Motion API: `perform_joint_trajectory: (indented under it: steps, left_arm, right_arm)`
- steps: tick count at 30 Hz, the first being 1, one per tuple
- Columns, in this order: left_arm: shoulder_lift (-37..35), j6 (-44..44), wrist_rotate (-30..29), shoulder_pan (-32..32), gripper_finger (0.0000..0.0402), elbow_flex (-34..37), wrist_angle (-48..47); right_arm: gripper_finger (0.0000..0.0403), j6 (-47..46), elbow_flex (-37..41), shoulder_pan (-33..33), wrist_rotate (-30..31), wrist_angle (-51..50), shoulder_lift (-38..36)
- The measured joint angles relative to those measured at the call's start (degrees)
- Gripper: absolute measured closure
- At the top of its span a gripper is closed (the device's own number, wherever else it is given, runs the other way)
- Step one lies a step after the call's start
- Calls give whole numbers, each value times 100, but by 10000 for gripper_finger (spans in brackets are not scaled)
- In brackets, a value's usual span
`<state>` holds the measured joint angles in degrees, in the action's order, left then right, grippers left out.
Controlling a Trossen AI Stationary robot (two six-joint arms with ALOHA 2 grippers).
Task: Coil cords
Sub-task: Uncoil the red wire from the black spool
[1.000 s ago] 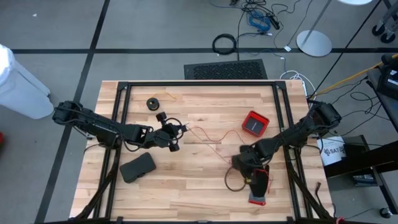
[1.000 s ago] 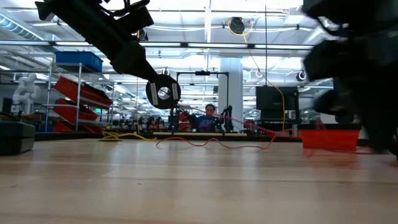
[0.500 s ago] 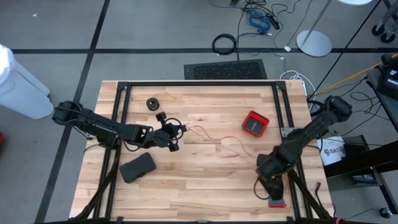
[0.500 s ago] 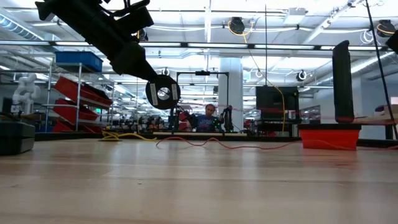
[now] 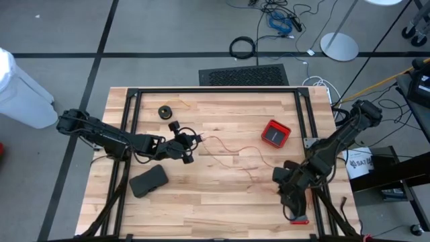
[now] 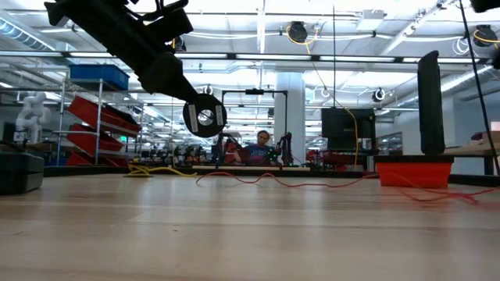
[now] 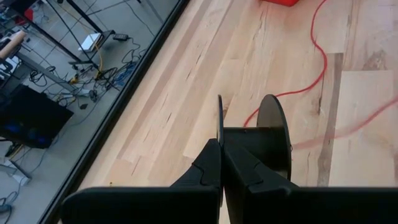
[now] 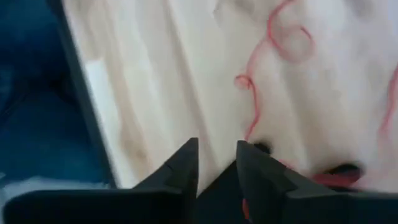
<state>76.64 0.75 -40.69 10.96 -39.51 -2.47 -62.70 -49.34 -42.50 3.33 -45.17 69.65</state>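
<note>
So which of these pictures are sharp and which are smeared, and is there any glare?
High view: evenly lit and sharp, the red cord a crisp line on the table. Low view: bright ceiling lights glare behind the left gripper, and the near tabletop is soft. Left wrist view: the spool is sharp. Right wrist view: smeared throughout, the cord only a fuzzy streak past the right gripper.

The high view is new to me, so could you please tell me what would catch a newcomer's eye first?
Probably the red cord, trailing loosely across the middle of the wooden table. At its left end the left pincer is shut on a black spool, lifted off the wood. Near the right edge, the right pincer hangs by a loop of that cord, close to a red tray.
</note>
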Motion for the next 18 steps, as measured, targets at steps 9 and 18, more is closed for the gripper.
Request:
perform_joint_trajectory:
  steps: [9, 18]
  left_arm:
    - [0, 4, 0, 0, 401, 0, 1]
    - [0, 33, 0, 0, 401, 0, 1]
  right_arm:
    - [256, 427, 17, 9, 1086, 51, 21]
    - [260, 858, 497, 394, 2353, 296, 444]
